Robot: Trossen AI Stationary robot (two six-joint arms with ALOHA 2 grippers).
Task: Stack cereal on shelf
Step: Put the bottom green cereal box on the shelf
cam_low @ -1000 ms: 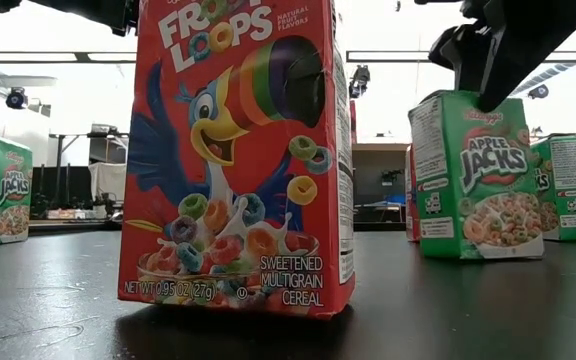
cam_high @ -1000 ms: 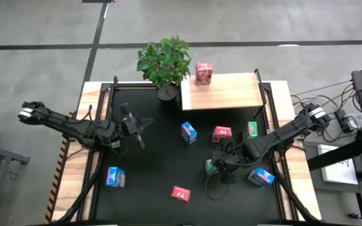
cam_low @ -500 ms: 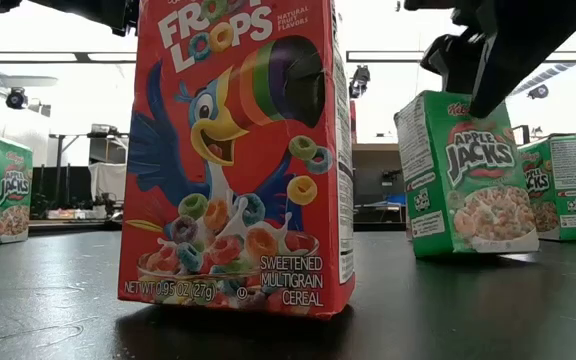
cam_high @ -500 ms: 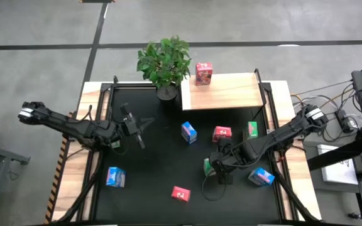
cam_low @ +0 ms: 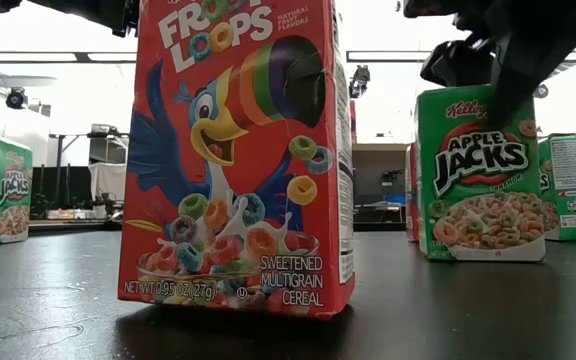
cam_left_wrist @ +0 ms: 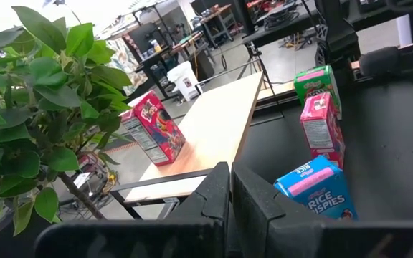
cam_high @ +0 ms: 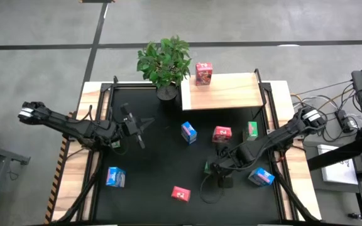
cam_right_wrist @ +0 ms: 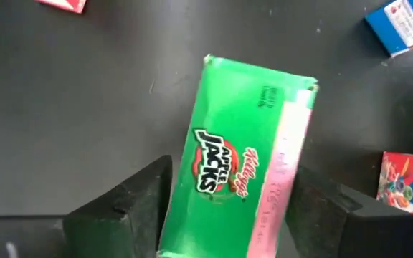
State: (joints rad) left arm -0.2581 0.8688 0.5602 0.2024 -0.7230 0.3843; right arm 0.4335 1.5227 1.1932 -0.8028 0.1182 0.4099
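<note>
Right end effector (cam_high: 213,168) lowered, fingers spread astride green cereal box (cam_right_wrist: 242,154), left arm waiting, clenched

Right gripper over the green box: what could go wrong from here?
1. The right gripper straddles the green box with open fingers, and the box lies skewed between them; closing may twist or tip it.
2. A red box and a blue box stand close by; the arm could knock them while lifting toward the shelf.
</note>
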